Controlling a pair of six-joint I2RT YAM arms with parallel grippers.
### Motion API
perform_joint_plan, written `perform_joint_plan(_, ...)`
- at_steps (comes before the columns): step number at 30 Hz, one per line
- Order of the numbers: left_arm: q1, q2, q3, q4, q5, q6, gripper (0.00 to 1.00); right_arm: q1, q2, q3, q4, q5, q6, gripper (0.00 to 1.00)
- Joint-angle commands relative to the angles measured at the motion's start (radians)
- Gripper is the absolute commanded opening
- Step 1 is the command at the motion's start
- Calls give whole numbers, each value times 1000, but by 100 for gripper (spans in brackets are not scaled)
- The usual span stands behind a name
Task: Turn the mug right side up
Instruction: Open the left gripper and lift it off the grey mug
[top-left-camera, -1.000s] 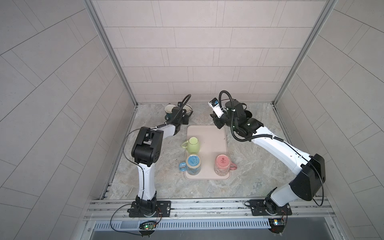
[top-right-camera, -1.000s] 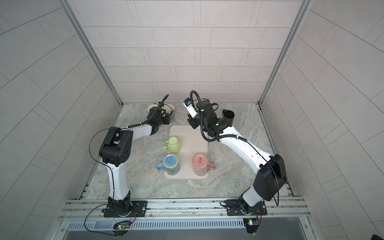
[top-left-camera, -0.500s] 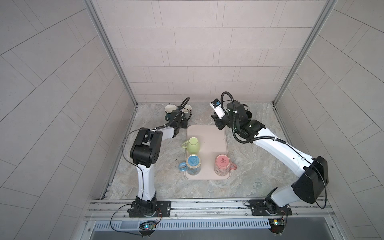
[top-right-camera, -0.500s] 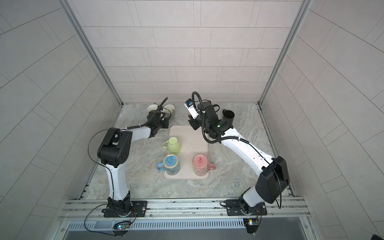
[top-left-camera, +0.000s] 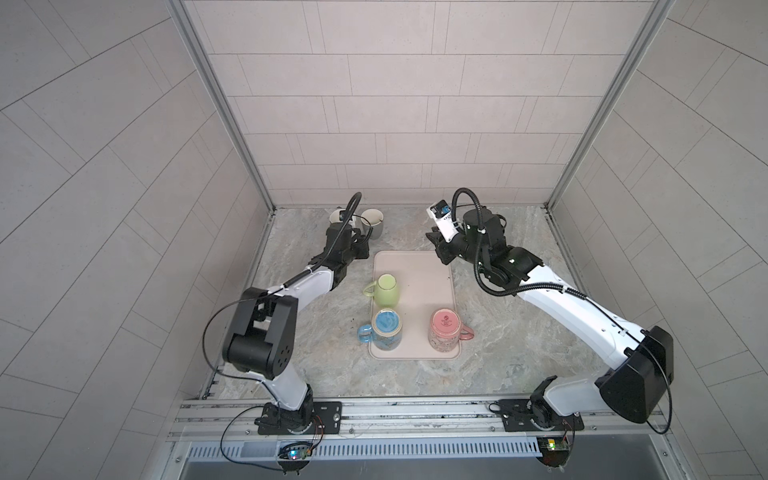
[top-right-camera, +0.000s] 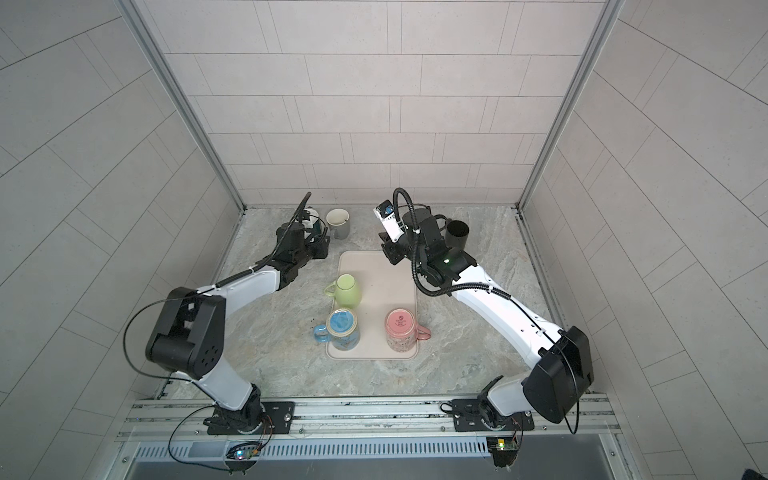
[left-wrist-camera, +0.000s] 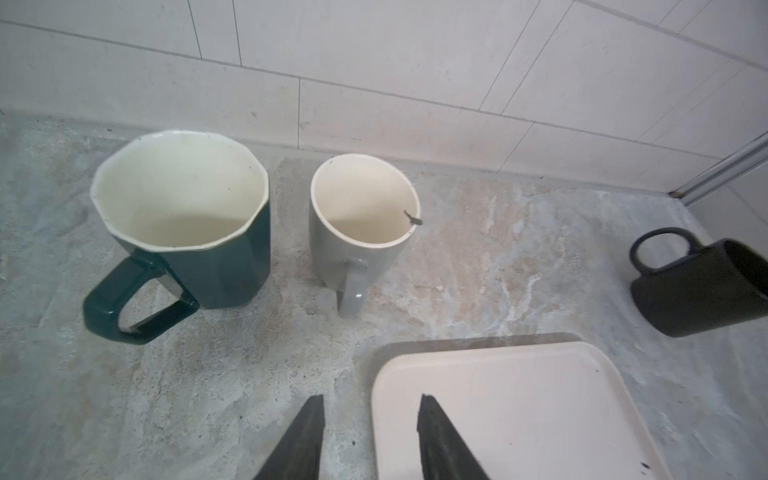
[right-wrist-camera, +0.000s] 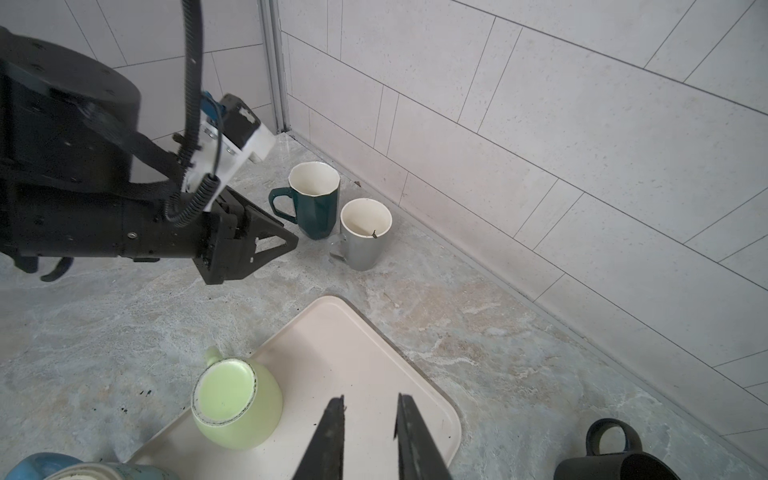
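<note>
the left gripper (left-wrist-camera: 370, 399) is held parted and empty near the upright grey mug (left-wrist-camera: 359, 232). the right gripper (right-wrist-camera: 370, 399), likewise parted and empty, is poised over the tray (right-wrist-camera: 353, 345), where the green mug (right-wrist-camera: 237, 409) is stood upside down. the approach is judged in hand; a grasp and flip are called for next.

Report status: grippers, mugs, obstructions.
Left gripper open, empty. Right gripper open, empty. Green mug, blue mug, pink mug upside down on tray. Nothing blocking them.
</note>
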Motion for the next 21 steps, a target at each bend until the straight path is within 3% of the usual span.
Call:
perform_joint_plan(1, -12, -137, -25, -83, 28, -27, 45, 6, -48, -18, 16, -23, 30, 24)
perform_joint_plan(8, -4, -267, 138, -609, -40, -74, 50, 7, -48, -18, -19, -33, 59, 24)
perform_joint_plan(11, 46, -265, 197, -759, 64, -185, 50, 7, -43, -14, -37, -22, 69, 25)
perform_joint_plan(14, 165, -272, 156, -724, 327, -387, 51, 7, -44, -16, -44, -21, 72, 26)
perform_joint_plan(17, 278, -275, 58, -561, 584, -629, 51, 6, -52, -20, -46, -19, 76, 27)
perform_joint_plan(19, 315, -274, -3, -432, 677, -786, 50, 7, -52, -18, -49, -20, 75, 28)
perform_joint_plan(21, 320, -281, -35, -381, 699, -869, 51, 7, -52, -16, -51, -19, 75, 29)
